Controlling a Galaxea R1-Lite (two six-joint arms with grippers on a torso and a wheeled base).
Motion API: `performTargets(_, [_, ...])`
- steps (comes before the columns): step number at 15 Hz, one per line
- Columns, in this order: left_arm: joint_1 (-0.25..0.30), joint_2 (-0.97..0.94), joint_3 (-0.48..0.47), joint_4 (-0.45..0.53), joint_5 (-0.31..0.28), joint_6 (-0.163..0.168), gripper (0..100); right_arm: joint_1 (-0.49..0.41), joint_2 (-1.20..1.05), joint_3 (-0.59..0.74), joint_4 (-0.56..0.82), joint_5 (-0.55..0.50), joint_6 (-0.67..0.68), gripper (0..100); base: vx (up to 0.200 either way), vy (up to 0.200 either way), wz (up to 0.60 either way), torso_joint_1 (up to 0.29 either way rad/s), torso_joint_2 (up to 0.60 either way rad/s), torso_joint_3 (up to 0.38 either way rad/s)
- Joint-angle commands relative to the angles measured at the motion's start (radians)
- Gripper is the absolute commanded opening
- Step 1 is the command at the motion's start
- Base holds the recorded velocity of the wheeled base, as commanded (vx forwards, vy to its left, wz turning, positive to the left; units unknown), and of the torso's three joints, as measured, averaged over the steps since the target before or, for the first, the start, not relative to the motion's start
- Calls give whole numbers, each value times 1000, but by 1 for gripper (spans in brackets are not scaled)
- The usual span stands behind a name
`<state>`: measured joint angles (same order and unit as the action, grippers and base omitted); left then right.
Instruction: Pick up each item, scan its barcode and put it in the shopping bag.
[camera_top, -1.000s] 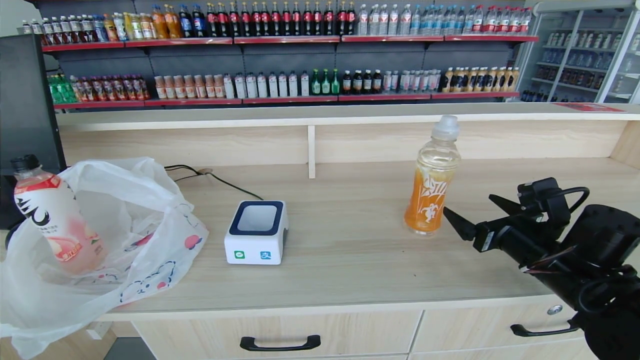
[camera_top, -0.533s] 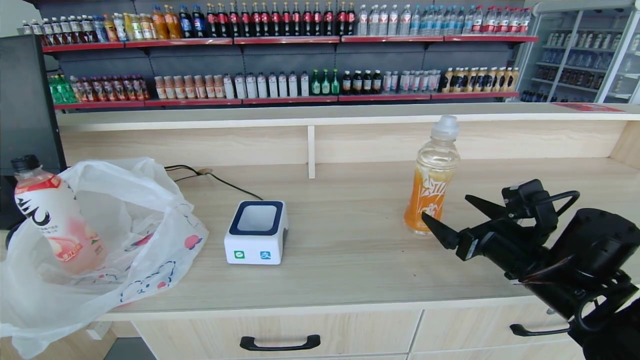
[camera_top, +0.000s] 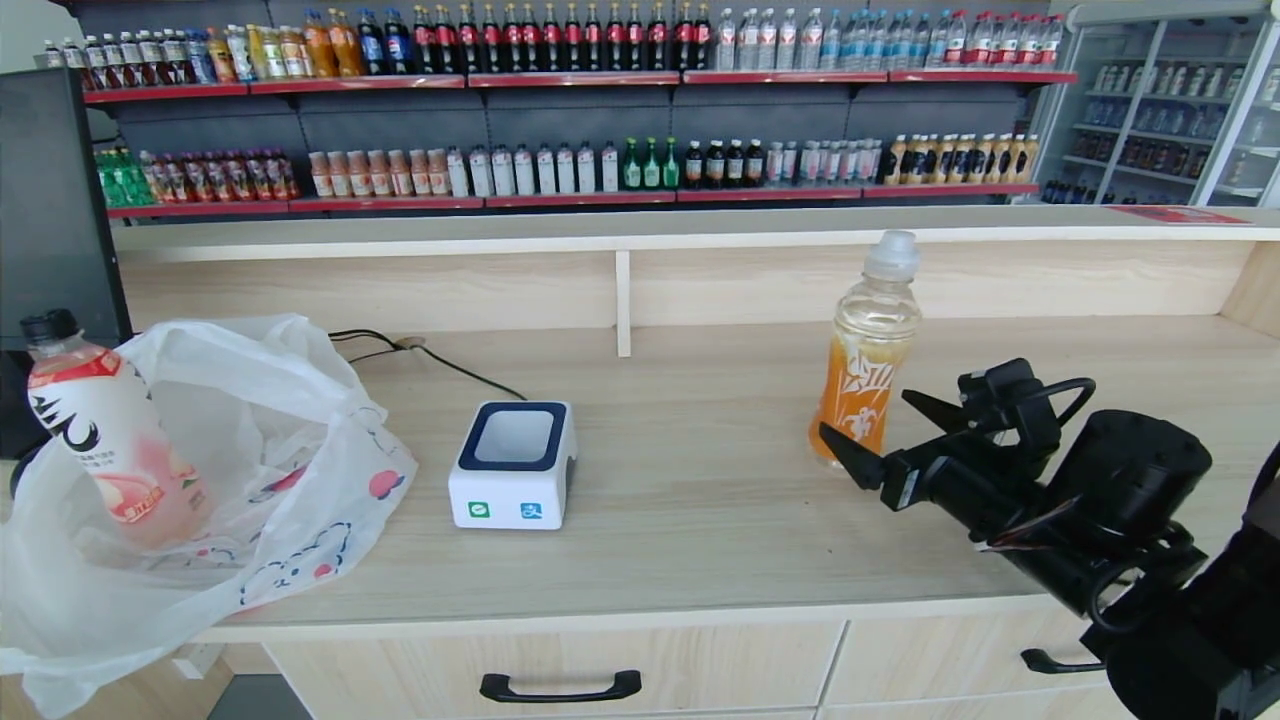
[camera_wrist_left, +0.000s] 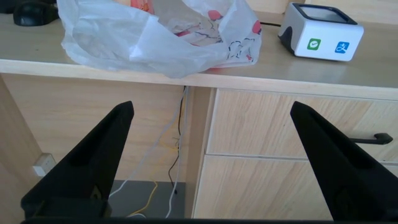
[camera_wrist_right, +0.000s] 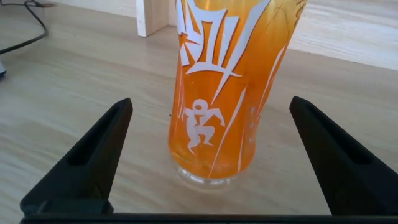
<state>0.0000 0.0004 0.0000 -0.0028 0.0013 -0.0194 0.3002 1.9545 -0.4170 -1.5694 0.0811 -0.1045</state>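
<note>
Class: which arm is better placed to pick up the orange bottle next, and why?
Right: the right gripper, open, faces the orange bottle close by; the left gripper is out in front of the counter.

- You had bare counter (camera_top: 700, 500) open between the scanner (camera_top: 513, 463) and the orange bottle (camera_top: 865, 350).
- That bottle stood just ahead of your right gripper's (camera_top: 865, 412) spread fingers.
</note>
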Motion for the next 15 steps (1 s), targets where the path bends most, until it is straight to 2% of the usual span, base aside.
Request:
performTargets(1, [0,0,0,0,0,-1,100,-3,20,0,-1,0,-1,100,0,0,0,0,0,0])
performTargets(4, [0,0,0,0,0,-1,100,-4,29,-2,-1,-3,0,100,0,0,0,0,0,0])
performTargets(15, [0,0,0,0,0,-1,100,-95,11,12,-1,-3,2,100,0,0,0,0,0,0])
